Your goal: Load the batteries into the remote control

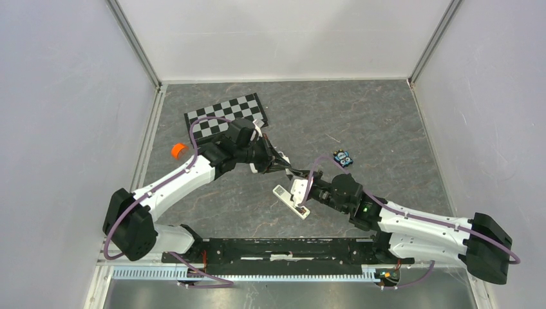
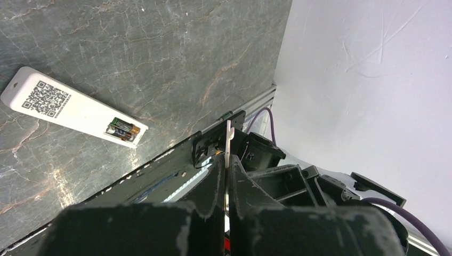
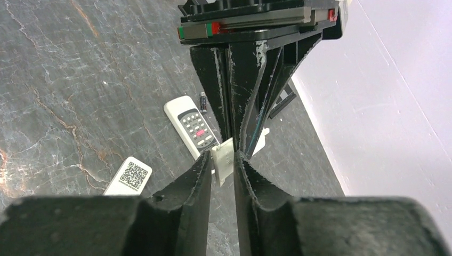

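The slim, plain white plastic remote control (image 2: 69, 109) is lying back-up at the upper left of the left wrist view, with two tiny dark cylindrical batteries (image 2: 122, 129) already sitting in its open recess. The left gripper (image 2: 226, 162) is pinching a thin white plastic cover plate (image 2: 228, 136) edge-on, holding it out (apparently for a handover). The right gripper (image 3: 222, 158) is bracketing that plate narrowly at frame centre; whether it is gripping yet, I cannot tell.

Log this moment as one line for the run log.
left fingers: clamped on white cover | right fingers: bracketing same cover | remote: back up, recess open | batteries: in recess
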Robot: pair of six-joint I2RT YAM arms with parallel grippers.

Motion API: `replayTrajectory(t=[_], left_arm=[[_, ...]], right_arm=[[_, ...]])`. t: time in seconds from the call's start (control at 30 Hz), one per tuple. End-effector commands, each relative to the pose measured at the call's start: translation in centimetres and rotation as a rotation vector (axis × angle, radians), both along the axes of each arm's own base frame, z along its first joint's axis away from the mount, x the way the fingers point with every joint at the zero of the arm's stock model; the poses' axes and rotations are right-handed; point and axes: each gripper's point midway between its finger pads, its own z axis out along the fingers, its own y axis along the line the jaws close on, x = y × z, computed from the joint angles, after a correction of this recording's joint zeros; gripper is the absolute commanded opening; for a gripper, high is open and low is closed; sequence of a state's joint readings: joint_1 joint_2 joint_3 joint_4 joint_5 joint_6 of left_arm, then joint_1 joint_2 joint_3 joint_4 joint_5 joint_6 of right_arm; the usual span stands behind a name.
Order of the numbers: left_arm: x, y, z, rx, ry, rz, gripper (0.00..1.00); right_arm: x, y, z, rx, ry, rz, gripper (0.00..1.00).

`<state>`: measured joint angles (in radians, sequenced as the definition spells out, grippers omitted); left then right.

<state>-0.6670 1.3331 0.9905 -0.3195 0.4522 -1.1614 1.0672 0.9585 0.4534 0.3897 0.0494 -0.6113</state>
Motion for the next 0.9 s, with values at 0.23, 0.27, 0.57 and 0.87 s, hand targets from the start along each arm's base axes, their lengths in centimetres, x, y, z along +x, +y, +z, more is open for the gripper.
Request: replayTrajectory(t=[0.23, 0.27, 0.57, 0.87], left_arm=[[-0.7, -0.1, 1.5, -0.055, 0.014, -0.008, 0.02], [-0.7, -0.1, 1.6, -0.057, 0.013, -0.008, 0.02], [-0.5, 0.0, 1.5, -0.049, 0.0, 0.005, 0.16], [0.5, 0.7, 1.7, -0.018, -0.076, 0.043, 0.61]], right_arm=[[0.6, 0.0, 1.2, 0.025, -0.064, -0.039, 0.27], [0.6, 0.0, 1.3, 0.032, -0.065, -0.04, 0.25], [1.0, -0.5, 1.8, 0.063, -0.062, -0.081, 0.0], [1.9, -1.3, 1.7, 0.121, 0.067, -0.197, 0.0]])
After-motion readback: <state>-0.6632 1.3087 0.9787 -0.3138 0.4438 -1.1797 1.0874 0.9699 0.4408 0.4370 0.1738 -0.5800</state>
